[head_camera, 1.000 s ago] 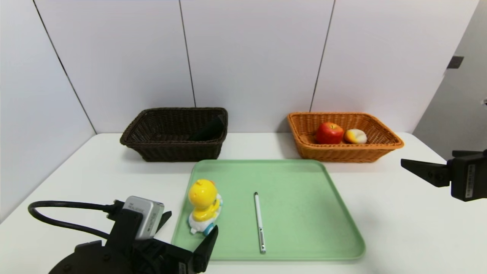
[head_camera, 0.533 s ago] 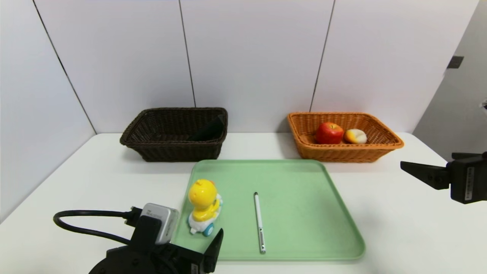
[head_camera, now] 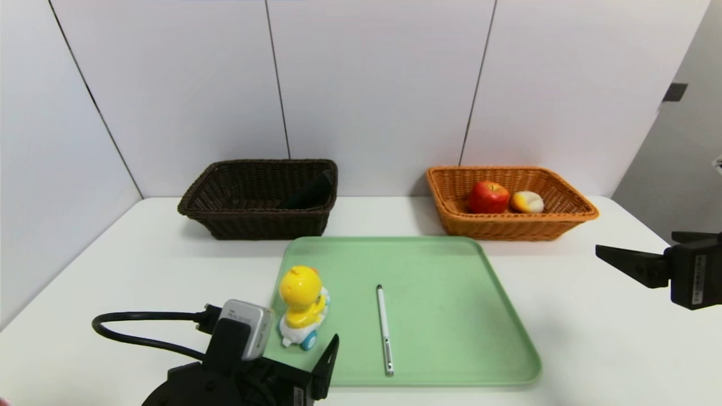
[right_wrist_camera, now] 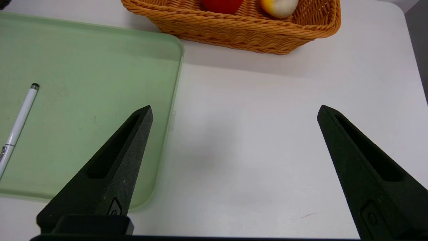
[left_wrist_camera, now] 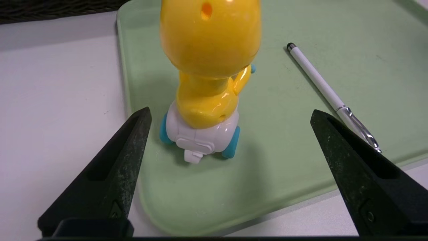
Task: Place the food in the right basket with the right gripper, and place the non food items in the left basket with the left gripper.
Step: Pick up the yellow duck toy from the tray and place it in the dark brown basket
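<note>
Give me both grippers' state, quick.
Left gripper: jaws open, empty, just short of the duck toy.
Right gripper: jaws open, empty, over bare table.

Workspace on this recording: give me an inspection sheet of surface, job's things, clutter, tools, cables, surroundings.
Surface: white table with green tray.
Job's things: duck toy upright and pen lying on the tray; apple and white-orange piece in orange basket; black pouch in dark basket.
Clutter: nothing seen.
Tools: left tool open behind the duck; right tool open, over bare table.
Cables: black cable on left wrist.
Surroundings: white wall panels.
</note>
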You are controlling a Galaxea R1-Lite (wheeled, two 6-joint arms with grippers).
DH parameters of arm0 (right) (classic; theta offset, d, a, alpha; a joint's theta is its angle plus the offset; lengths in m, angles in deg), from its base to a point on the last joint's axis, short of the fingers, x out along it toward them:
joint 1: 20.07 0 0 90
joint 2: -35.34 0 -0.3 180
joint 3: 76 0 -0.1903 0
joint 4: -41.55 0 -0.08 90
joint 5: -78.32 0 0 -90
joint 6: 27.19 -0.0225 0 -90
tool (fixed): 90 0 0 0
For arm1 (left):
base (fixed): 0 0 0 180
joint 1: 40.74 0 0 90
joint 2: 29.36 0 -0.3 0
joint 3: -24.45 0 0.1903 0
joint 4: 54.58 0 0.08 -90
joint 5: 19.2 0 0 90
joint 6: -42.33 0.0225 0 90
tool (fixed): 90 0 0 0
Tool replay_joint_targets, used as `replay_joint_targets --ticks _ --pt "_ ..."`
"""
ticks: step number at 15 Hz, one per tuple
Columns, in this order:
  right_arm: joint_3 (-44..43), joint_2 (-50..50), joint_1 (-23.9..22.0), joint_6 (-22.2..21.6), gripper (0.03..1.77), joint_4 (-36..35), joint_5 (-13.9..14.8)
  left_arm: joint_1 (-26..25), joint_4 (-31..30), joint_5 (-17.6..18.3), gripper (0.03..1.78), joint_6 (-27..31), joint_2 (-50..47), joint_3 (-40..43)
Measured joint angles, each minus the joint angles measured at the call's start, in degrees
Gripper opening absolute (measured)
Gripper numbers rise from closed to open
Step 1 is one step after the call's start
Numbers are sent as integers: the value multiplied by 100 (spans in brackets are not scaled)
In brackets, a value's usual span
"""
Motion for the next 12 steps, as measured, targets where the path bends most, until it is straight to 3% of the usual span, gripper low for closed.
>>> replay_joint_targets --ticks 12 --pt "49 17 5 11 170 4 -6 -9 -844 11 169 322 683 39"
